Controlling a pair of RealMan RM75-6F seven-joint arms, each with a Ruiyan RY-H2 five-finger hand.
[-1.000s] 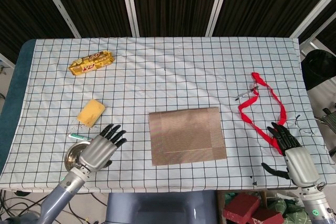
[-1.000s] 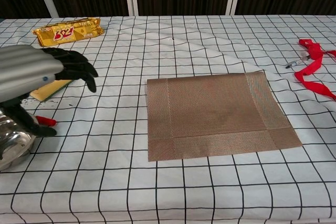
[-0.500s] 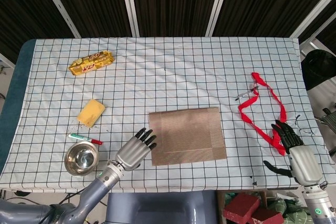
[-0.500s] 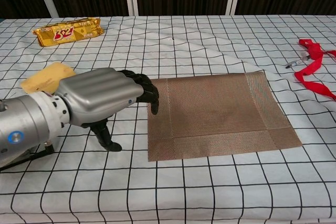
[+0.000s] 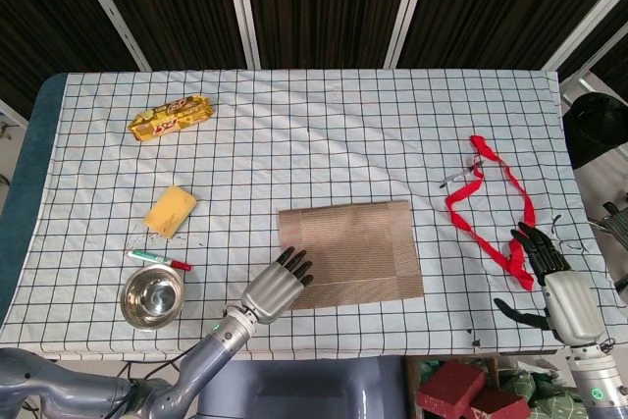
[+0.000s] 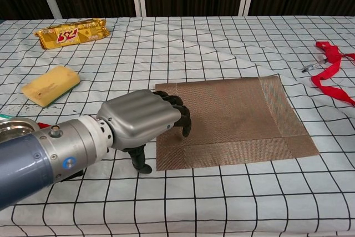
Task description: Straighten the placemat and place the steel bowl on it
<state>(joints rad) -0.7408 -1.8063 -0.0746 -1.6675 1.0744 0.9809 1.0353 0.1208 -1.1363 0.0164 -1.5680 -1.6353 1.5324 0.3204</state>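
The brown woven placemat [image 5: 358, 249] [image 6: 238, 115] lies flat near the table's front middle, slightly skewed. My left hand [image 5: 277, 288] [image 6: 145, 119] hovers over its near left corner, fingers curved down onto the mat's edge and thumb beside the mat, holding nothing. The steel bowl [image 5: 151, 297] [image 6: 12, 130] stands upright on the cloth left of that hand, apart from it. My right hand [image 5: 555, 292] sits at the table's front right corner, fingers spread, empty; the chest view does not show it.
A red-capped marker [image 5: 159, 260] lies just behind the bowl. A yellow sponge [image 5: 170, 210] [image 6: 50, 85] and a yellow snack packet [image 5: 171, 116] [image 6: 71, 32] are at the left. A red ribbon [image 5: 488, 205] [image 6: 331, 70] and a pen [image 5: 459, 179] lie at the right.
My left hand has swung right from above the bowl to the placemat's near left corner, uncovering the bowl. My right hand has barely moved.
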